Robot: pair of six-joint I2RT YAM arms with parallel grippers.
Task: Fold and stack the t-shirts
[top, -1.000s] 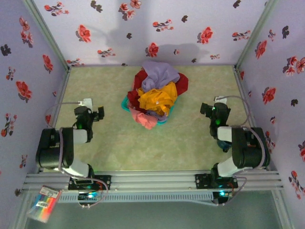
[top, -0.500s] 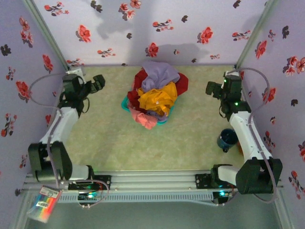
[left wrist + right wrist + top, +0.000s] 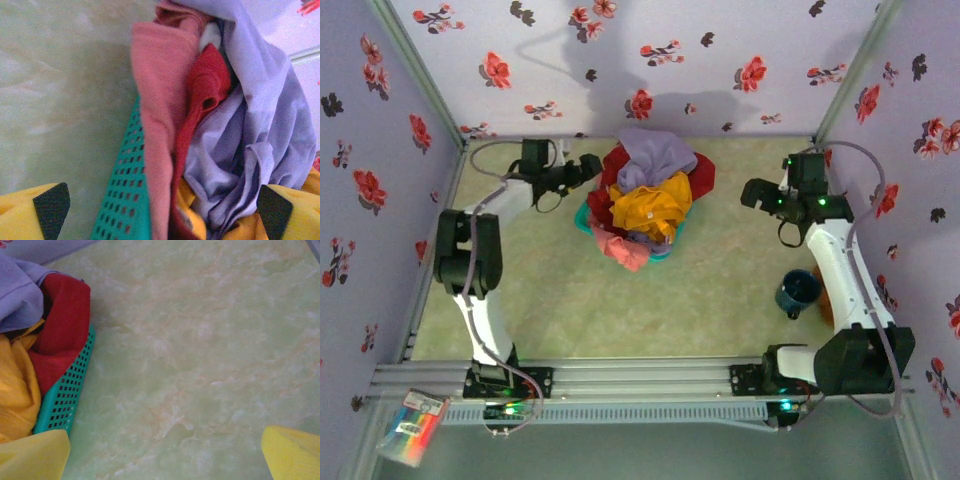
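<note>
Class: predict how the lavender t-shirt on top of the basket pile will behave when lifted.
Probably floppy: the lavender t-shirt lies in loose folds, so it should sag and drape. It may tug the red t-shirt bunched against it.

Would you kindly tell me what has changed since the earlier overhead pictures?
Both arms unfolded toward the far wall: the left gripper swung in beside the teal basket, the right gripper stopped right of the t-shirts, apart from them. Both stay open, holding nothing. Shirts, basket and mug are unmoved.

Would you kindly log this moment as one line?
t-shirts: heaped in basket, unfolded | left gripper: open, beside heap | right gripper: open, empty
</note>
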